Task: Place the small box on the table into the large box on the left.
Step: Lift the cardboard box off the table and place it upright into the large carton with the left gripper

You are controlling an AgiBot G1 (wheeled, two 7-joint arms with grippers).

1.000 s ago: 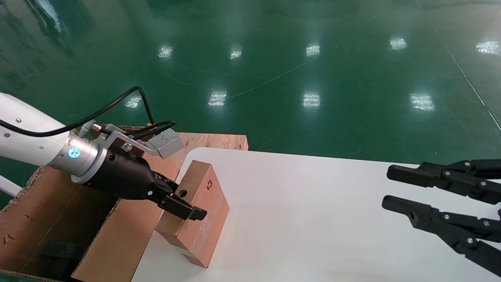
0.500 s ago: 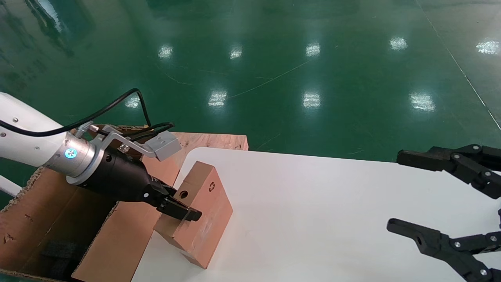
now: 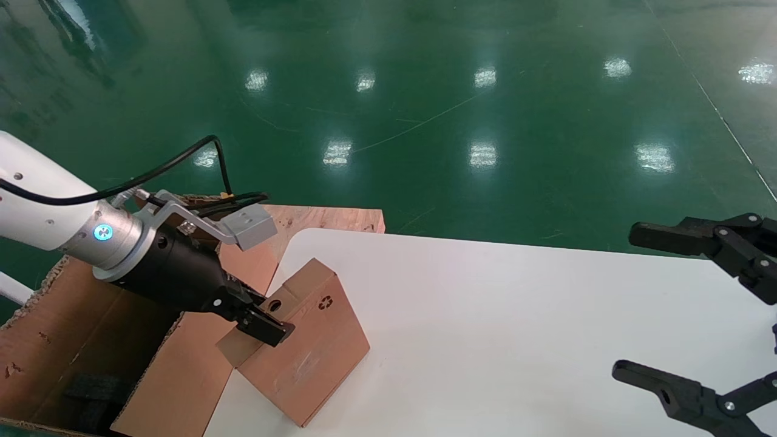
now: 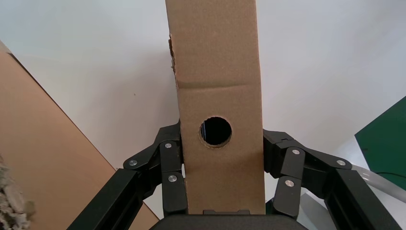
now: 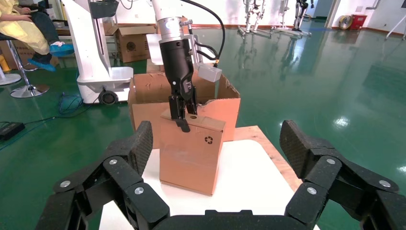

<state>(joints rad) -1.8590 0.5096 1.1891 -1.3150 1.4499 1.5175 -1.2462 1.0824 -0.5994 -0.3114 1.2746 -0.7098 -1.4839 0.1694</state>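
Large brown corrugated carton with ragged rim (image 3: 152,376) sits off the left edge of my smooth white tabletop (image 3: 516,340). Flat brown cardboard box with a recycling mark (image 3: 303,358) now tilts further than a second ago, one edge on the table, clamped at its punched-hole end by my left gripper (image 3: 262,320). My right gripper (image 3: 668,309) has spread wide open, nothing in it.

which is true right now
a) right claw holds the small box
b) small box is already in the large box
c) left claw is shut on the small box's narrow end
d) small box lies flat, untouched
c: the left claw clamps the small box at its holed end.
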